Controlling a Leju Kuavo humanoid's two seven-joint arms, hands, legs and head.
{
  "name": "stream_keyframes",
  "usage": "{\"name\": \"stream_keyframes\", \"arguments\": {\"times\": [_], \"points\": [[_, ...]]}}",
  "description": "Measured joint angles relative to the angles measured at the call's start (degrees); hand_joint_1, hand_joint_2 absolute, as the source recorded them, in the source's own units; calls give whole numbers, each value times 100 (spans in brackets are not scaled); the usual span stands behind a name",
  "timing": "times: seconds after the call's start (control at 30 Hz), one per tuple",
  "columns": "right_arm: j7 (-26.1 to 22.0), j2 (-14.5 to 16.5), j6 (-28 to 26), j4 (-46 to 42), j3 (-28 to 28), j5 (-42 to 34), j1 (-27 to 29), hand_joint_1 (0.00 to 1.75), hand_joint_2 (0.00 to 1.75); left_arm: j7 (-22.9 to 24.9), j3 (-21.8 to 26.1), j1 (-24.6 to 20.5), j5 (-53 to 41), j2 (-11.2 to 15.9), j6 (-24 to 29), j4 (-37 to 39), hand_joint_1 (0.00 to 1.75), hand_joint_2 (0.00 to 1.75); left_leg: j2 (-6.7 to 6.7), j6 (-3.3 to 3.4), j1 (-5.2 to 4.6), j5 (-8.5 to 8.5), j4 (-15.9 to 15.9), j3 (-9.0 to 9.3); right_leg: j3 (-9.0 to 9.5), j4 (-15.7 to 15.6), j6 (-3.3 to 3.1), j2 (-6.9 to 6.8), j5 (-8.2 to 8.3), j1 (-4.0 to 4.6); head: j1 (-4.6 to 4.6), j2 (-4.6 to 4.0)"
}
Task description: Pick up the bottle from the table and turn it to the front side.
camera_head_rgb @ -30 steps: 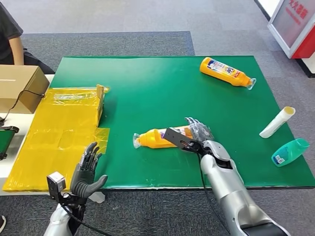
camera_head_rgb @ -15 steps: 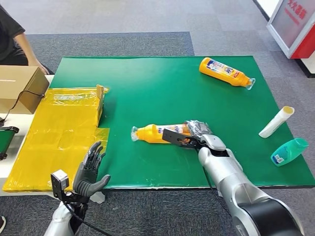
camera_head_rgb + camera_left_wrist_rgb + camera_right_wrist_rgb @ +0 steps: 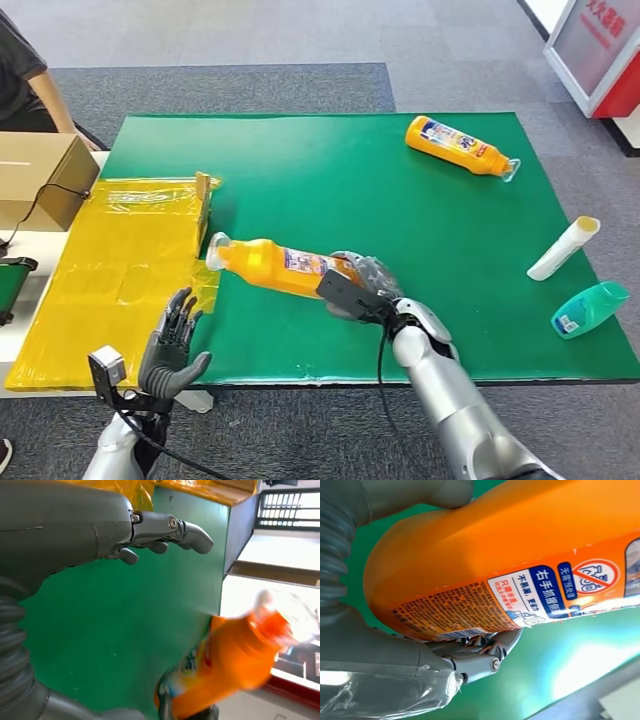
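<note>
My right hand grips the base end of an orange bottle with a clear cap and holds it above the green table, cap pointing left toward the yellow sheet. In the right wrist view the bottle lies across my palm, its printed label showing, thumb and fingers wrapped around it. My left hand hovers by the table's front left edge, fingers spread and holding nothing. In the left wrist view its fingers stretch over the green top, and the lifted bottle appears blurred.
A second orange bottle lies at the far right of the table. A white tube and a teal bottle rest near the right edge. A yellow plastic sheet covers the left side, beside a cardboard box. A person sits at far left.
My right hand has lifted the orange bottle off the table and swung it left, its cap now reaching the yellow sheet's edge. My left hand has barely shifted.
</note>
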Motion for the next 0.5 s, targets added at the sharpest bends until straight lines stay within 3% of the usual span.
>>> {"name": "stream_keyframes", "arguments": {"times": [0.2, 0.5], "points": [[-186, 234, 48, -609, 231, -384, 467, 175, 175, 203, 220, -232, 409, -9, -310, 193, 0, 175, 0, 0, 0, 0, 0, -1, -1, 0, 0, 1, 2, -1, -2, 0], [-262, 493, -114, -508, 785, -348, 574, 175, 175, 310, 121, -478, 240, -13, -586, 253, 0, 175, 0, 0, 0, 4, 0, -1, -1, 0, 2, 1, 5, 0, -1, 0]]}}
